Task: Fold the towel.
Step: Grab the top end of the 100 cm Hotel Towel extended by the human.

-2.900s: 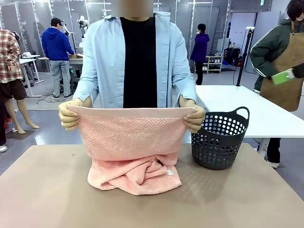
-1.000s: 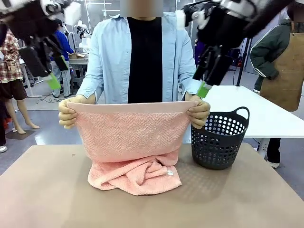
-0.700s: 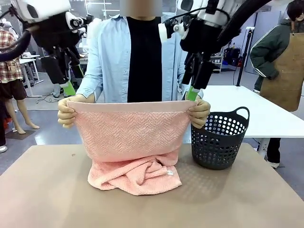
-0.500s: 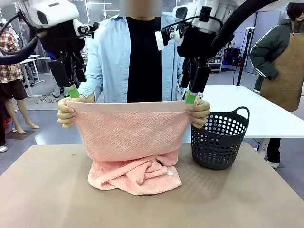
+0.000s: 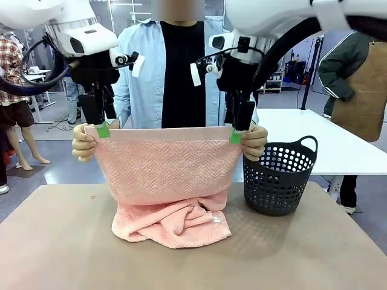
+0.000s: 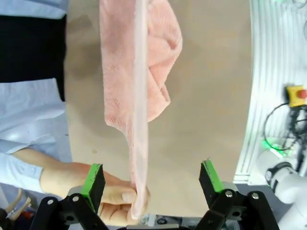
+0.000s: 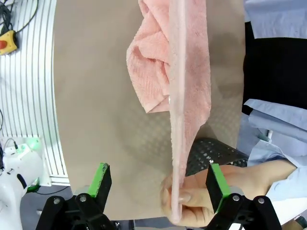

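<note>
Change: a second ago both arms are farther out to the sides and a little higher, now we see them brought in to the top corners of the towel. The left gripper sits at the corner on the picture's left of the front view and the right gripper at the opposite corner, each just beside one of the person's hands. The towel itself hasn't moved: the person holds the hem band stretched level above the table, upper half hanging, lower half bunched on the tabletop next to the dark perforated basket. We read this as the handover grasp about to happen, folding not started yet. The front view can't show jaw spacing, since the fingers overlap the cloth. The wrist views do. In the left wrist view the left gripper stands wide open with the towel edge-on between the green pads, nearer one pad, touching neither, and a hand pinching that corner. In the right wrist view the right gripper is equally spread, the towel passing between its fingers, with a hand at the corner and the basket rim behind it. Nothing is gripped.
</note>
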